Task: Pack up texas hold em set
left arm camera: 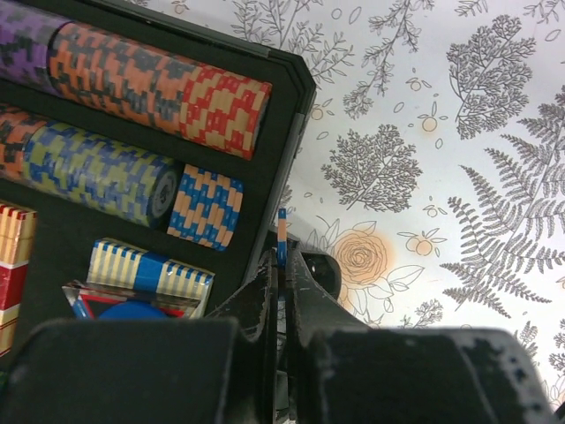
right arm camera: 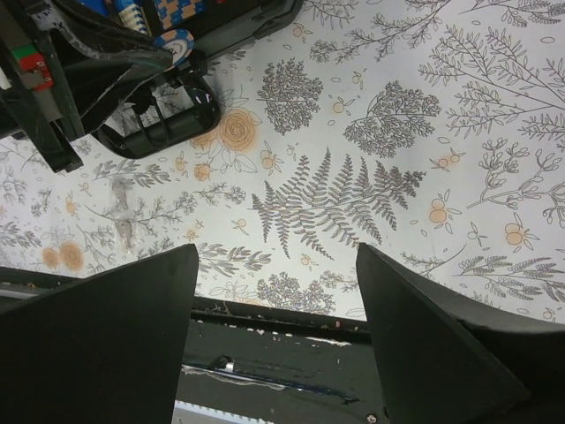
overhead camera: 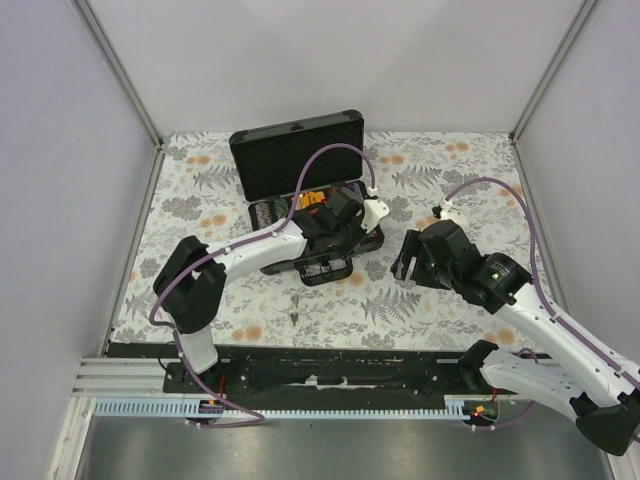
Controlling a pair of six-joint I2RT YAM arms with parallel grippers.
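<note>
Since our left gripper (left arm camera: 282,276) pinches a blue-striped chip (left arm camera: 282,231) by its thin edge just outside the open case's (left arm camera: 288,115) near rim, by its right corner, we risk it twisting loose onto the table (left arm camera: 459,203). Our right gripper (right arm camera: 275,265) hangs spread, right of the case.

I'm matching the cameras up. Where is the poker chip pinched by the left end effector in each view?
Top external: not visible, hidden under the left end effector at the front edge of the case.
Left wrist: poker chip edge-on in the grip, lower centre.
Right wrist: upper left, beside the case.
Shared landmark: the orange rose printed by the case, also upper left in the right wrist view.
</note>
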